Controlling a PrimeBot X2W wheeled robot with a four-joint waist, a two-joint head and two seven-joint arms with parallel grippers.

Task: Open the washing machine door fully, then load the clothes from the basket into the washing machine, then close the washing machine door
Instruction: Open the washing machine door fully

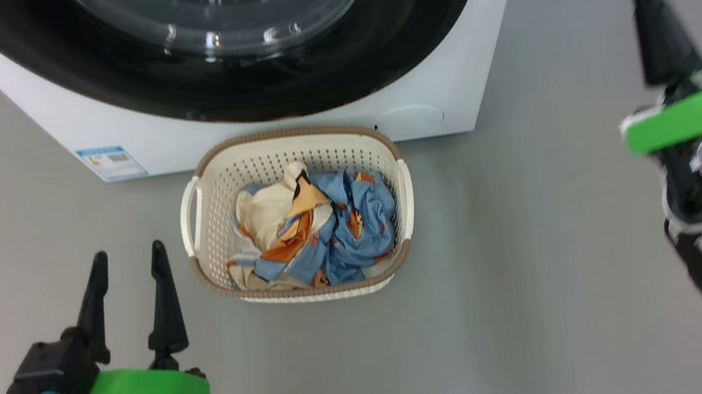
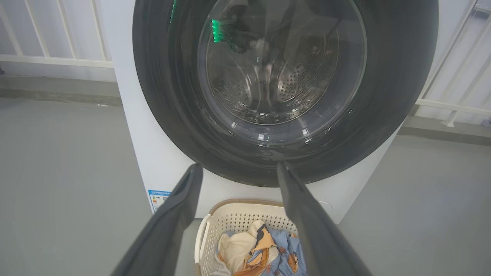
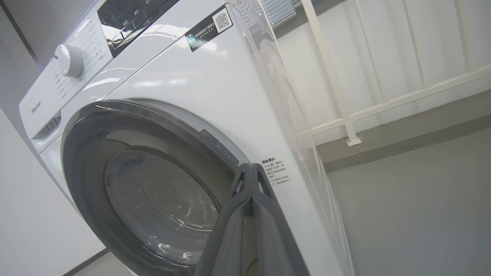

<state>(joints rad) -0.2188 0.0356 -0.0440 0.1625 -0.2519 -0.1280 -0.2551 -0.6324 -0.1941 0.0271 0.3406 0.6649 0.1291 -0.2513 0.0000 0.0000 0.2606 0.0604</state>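
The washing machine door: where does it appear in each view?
Head view: the washing machine door at top centre, cut by the upper edge.
Left wrist view: the door upper centre, above the basket.
Right wrist view: the door lower left, beside the shut right gripper.
Shared landmark: the white front of the washing machine.

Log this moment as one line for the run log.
washing machine door: closed | clothes: in basket | left gripper: open, empty | right gripper: shut, empty | step: door not yet opened
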